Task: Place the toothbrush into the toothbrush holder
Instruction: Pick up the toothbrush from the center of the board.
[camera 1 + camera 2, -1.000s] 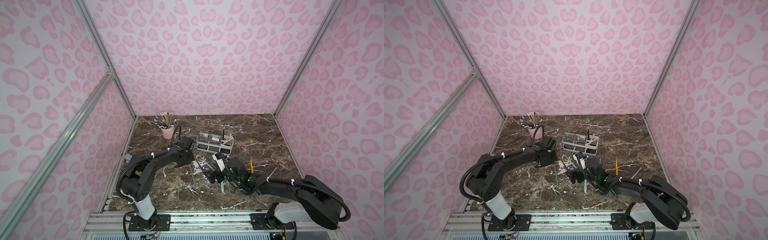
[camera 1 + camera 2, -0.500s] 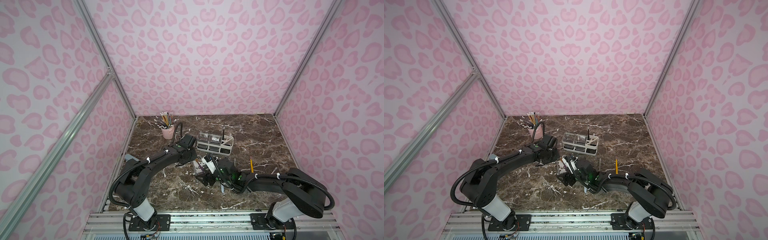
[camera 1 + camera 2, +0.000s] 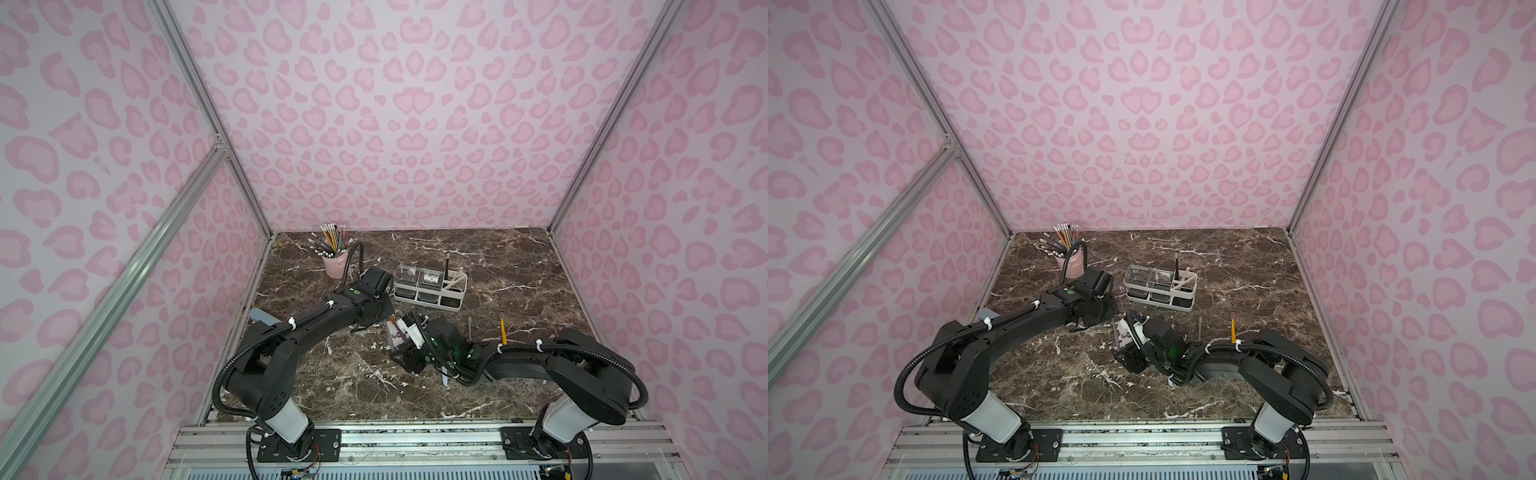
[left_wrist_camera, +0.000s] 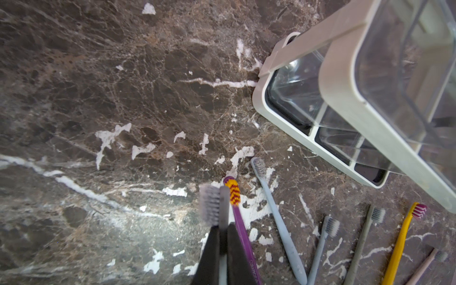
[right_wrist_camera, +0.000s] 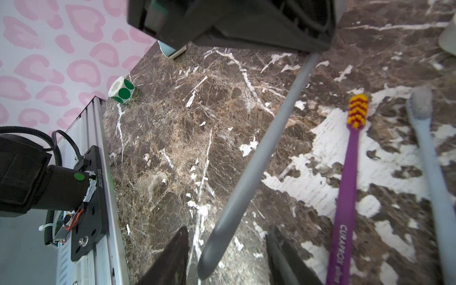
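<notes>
In the left wrist view we saw the head of the grey toothbrush [image 4: 211, 204] smeared by blur. Its handle was covered by the left gripper [image 4: 223, 227] clamped on it, and the toothbrush holder [image 4: 345, 98] was cut off at the edge. In the right wrist view that handle's far end vanished behind the left arm [image 5: 246, 22], only the tips of the right gripper [image 5: 227, 230] showed, and the purple toothbrush [image 5: 350, 172] and pale blue toothbrush [image 5: 429, 167] ran out of frame. In both top views the jaws were too small and too crowded by the arms for us to make out.

"CURAPROX ultra" on purple toothbrush [image 5: 346, 197] handle, rt wrist view
</notes>
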